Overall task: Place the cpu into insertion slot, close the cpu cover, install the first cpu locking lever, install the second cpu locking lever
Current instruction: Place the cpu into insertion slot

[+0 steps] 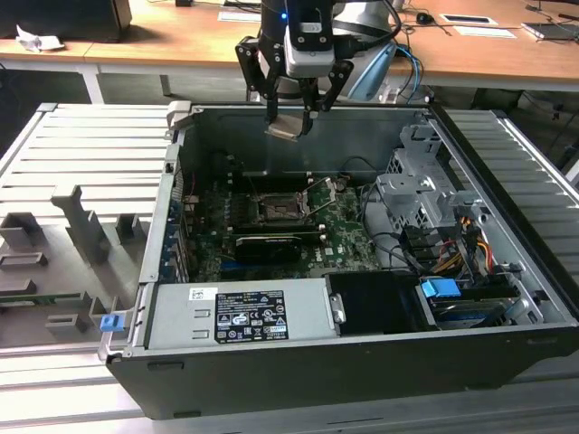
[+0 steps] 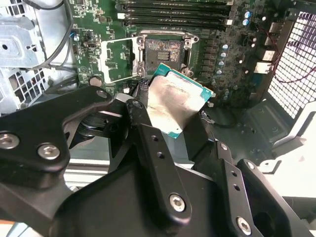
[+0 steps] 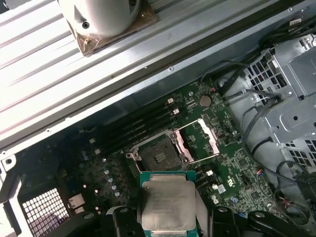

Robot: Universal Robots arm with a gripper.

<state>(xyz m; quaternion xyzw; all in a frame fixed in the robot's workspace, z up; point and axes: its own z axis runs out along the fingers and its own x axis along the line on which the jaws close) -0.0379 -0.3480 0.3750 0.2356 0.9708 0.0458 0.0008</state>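
My gripper (image 1: 289,119) hangs above the back wall of the open computer case (image 1: 181,226), shut on the cpu (image 1: 288,126), a flat square chip with a silvery face. In both wrist views the cpu (image 2: 175,101) (image 3: 167,200) sits between the black fingers (image 2: 148,133), tilted and well above the board. The insertion slot (image 1: 279,208) (image 2: 163,52) (image 3: 158,154) lies bare on the green motherboard below, with nothing in it. The cpu cover (image 2: 105,59) (image 3: 213,140), a thin silvery frame, is flipped open beside the slot.
A long black expansion card (image 1: 267,246) lies just in front of the slot. Memory slots (image 2: 175,12) run along its other side. A power supply (image 1: 240,312) fills the case front, and a drive cage (image 1: 425,190) with cables stands at the exterior view's right.
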